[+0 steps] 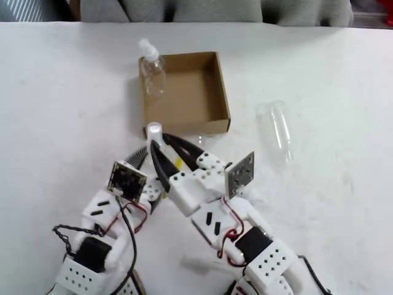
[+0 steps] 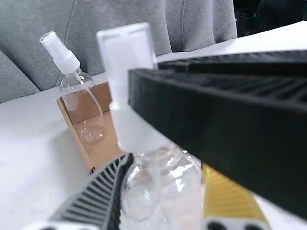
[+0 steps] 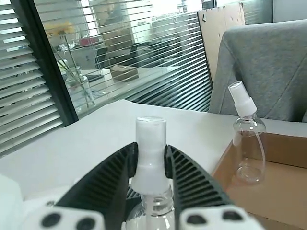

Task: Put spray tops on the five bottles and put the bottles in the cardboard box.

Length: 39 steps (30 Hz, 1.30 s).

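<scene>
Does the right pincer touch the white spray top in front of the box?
Touching. The right wrist view shows the right pincer clamped on the spray top, with no gap.

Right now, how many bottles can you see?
3: an upright bottle in the cardboard box, a lying bottle right of it, a held bottle in the left gripper. Others may be hidden.

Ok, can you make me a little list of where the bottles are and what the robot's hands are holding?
cardboard box: open, on the white table
boxed bottle: standing in a corner of the box, top on
lying bottle: on its side on the table, outside the box
held bottle: upright, just outside the box on the arms' side
left gripper: shut on the held bottle
held spray top: at the held bottle's neck
right gripper: shut on the held spray top
bottles seen: three
</scene>
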Each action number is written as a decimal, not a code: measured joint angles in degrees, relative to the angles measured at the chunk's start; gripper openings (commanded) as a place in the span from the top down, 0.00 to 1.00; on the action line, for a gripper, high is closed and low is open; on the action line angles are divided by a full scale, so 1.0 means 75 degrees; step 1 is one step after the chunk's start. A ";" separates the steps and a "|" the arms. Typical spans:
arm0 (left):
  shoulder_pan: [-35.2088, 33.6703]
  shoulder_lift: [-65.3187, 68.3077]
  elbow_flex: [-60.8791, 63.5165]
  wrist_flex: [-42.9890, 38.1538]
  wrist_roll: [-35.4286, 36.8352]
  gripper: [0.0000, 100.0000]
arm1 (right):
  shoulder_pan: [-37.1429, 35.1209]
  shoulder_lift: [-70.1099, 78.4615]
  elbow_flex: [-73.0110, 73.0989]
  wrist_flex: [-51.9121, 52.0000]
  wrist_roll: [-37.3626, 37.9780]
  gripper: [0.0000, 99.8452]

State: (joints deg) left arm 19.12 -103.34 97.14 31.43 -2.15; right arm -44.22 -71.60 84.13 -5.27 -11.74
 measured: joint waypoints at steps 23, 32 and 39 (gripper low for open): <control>-0.0012 0.0000 0.0000 0.0023 0.0000 0.87 | -0.0047 -0.0164 0.0000 0.0387 -0.0012 0.85; -0.0023 0.0000 0.0000 0.0023 0.0000 0.87 | -0.0047 -0.2333 -0.0047 0.2614 -0.0012 0.84; -0.0023 0.0000 0.0000 0.0023 0.0000 0.87 | 0.0399 -0.3903 -0.0105 0.3950 -0.0012 0.85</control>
State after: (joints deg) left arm 18.95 -103.34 97.14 31.60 -2.15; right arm -41.23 -100.88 83.34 24.35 -11.82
